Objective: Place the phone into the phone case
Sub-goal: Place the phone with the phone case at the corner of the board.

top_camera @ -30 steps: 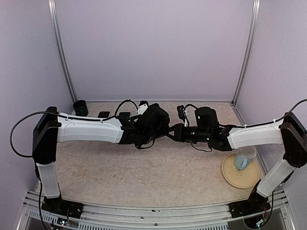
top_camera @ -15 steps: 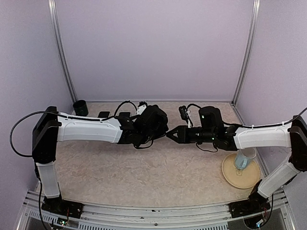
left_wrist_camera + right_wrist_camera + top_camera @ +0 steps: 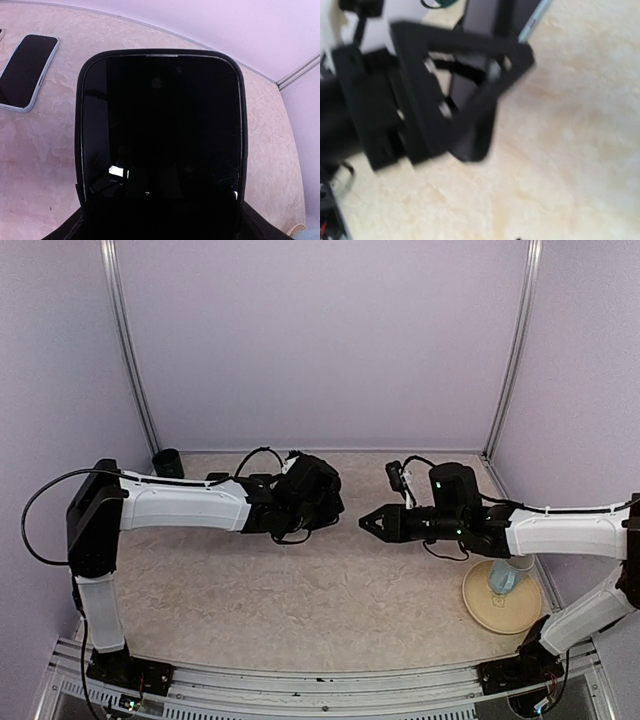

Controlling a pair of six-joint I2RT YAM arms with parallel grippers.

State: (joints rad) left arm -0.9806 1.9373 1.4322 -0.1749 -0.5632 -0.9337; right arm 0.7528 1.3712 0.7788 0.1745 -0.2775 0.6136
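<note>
My left gripper (image 3: 330, 508) is shut on a black phone (image 3: 160, 130) that fills the left wrist view. A black case rim appears to run round the phone's top and sides. The fingers themselves are hidden under the phone. My right gripper (image 3: 368, 523) hangs a short way to the right of the left one, apart from the phone, and its tip is partly open and empty. The right wrist view is blurred. It shows the left gripper (image 3: 420, 100) from the front, over the beige table.
A second phone in a pale case (image 3: 27, 70) lies flat on the table at the back left. A black cup (image 3: 167, 464) stands in the back left corner. A tan plate (image 3: 478, 615) with a pale blue mug sits at the right.
My right gripper has drawn back to the right, away from the left gripper and the phone it was touching. My left gripper has shifted slightly back and left with the phone.
</note>
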